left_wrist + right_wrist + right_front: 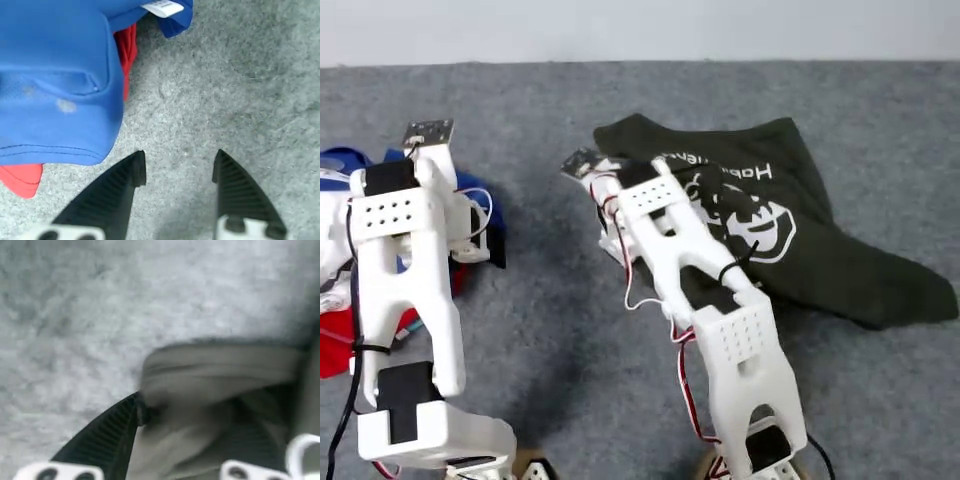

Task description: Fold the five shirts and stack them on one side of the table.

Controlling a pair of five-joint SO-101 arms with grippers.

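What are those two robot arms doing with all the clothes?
They are working on shirts on a grey table. The right gripper is down at the edge of a dark green shirt, which lies spread out and rumpled, not neatly folded yet. The left gripper is open and holds nothing. It hangs over bare table beside a pile at the table's side, where a blue shirt lies on top of a red shirt.

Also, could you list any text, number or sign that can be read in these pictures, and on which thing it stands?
Dark shirt: white lettering and a round emblem, upside down, not clearly readable.
Blue shirt: white tag, print too small to read.
Nothing else carries text.
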